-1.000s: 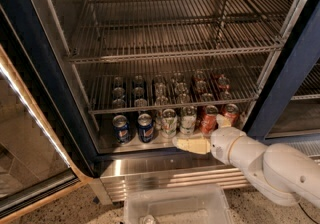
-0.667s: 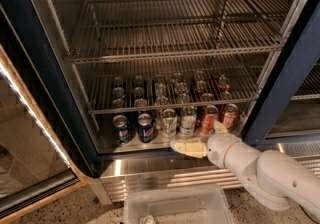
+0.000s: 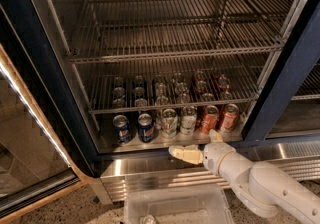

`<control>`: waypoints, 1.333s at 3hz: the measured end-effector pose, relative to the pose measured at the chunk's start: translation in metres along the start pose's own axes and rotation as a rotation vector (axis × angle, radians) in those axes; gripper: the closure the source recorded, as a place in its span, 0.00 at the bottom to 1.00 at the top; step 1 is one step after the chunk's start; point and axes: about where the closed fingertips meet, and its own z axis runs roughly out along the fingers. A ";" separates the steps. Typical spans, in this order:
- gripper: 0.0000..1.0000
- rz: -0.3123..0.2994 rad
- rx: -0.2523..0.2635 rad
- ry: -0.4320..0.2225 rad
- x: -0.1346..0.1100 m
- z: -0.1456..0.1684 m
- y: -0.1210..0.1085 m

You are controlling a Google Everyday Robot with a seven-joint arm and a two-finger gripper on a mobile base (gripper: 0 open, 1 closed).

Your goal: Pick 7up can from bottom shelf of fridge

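Two pale white-and-green 7up cans [image 3: 169,122] [image 3: 188,119] stand in the front row on the bottom shelf [image 3: 107,144], the shiny steel floor of the fridge [image 3: 282,80]. More cans stand in rows behind them, partly hidden by a wire rack. My gripper [image 3: 198,144] is low in front of the shelf edge, just below and slightly right of the 7up cans, not touching them. Its beige fingers [image 3: 184,154] are spread apart and hold nothing. The white arm [image 3: 260,183] comes in from the lower right.
Two blue cans [image 3: 121,128] [image 3: 145,127] stand left of the 7up cans and two orange-red cans [image 3: 209,118] [image 3: 229,116] right of them. Grey wire racks [image 3: 175,50] are above. The open glass door [image 3: 30,133] is at the left. A clear plastic bin [image 3: 175,208] sits below the ribbed steel base [image 3: 150,178].
The gripper has moved a little left and down along the shelf's front edge, and the arm has followed. The cans have not moved.
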 end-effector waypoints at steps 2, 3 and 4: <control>0.19 0.042 0.025 -0.104 0.010 0.027 -0.020; 0.32 0.037 0.055 -0.140 0.016 0.044 -0.031; 0.38 0.024 0.088 -0.158 0.023 0.052 -0.036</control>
